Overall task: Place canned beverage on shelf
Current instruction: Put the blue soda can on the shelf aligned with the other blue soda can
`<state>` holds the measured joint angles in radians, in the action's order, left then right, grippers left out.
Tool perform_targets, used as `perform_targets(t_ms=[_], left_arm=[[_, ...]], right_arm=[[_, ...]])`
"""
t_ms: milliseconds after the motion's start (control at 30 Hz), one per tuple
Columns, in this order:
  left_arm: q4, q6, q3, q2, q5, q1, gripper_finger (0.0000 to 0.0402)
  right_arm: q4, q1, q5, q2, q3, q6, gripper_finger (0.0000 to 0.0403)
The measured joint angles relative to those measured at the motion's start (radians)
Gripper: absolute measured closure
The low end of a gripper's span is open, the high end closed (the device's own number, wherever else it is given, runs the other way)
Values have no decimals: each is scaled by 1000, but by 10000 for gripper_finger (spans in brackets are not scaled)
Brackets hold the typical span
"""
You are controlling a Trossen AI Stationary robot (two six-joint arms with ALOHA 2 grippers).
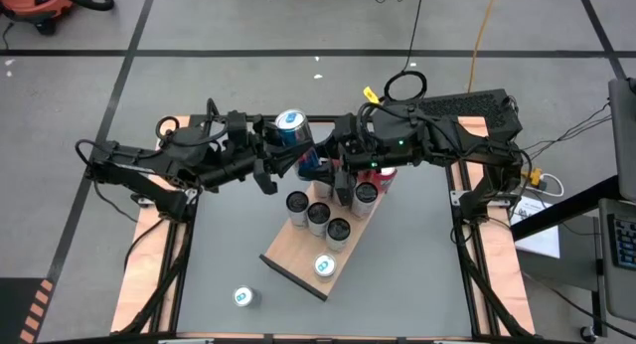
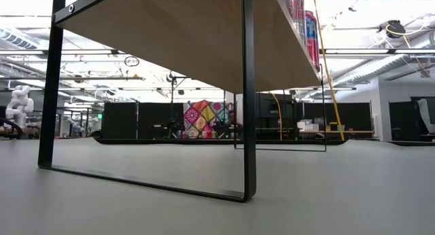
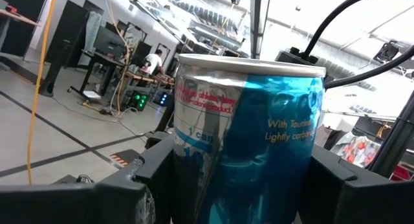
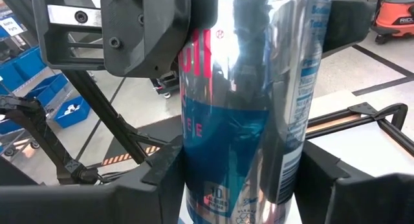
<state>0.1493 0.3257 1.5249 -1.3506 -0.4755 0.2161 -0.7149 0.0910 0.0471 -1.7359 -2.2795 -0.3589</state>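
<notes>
blue can (image 1: 291,128) is pinched between both the left pincer (image 1: 270,157) and right pincer (image 1: 320,153), arms stretched inward above the shelf (image 1: 298,253).

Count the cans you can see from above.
8: one can held by the left tool and right tool; six cans on the shelf; one loose can on the table. More may hide under the arms.

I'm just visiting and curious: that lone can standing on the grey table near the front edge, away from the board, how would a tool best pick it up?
That can stands upright with its round top facing up. It is probably best gripped around the middle of its curved side, with the tool coming down from above, one finger on each side. Nothing stands close to it, so any side looks free to approach.
</notes>
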Motion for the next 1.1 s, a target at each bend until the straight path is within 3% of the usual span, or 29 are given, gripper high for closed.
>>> perform_targets(t_ms=[567,900,1100], left_arm=[[-2,12,0,0,-9,14,171],[10,50,2,35,48,16,76],[-14,44,2,65,135,-3,67]], right_arm=[[0,0,-24,0,0,-18,215],[-2,1,-73,-1,0,-36,215],[0,0,-108,-1,0,-63,214]])
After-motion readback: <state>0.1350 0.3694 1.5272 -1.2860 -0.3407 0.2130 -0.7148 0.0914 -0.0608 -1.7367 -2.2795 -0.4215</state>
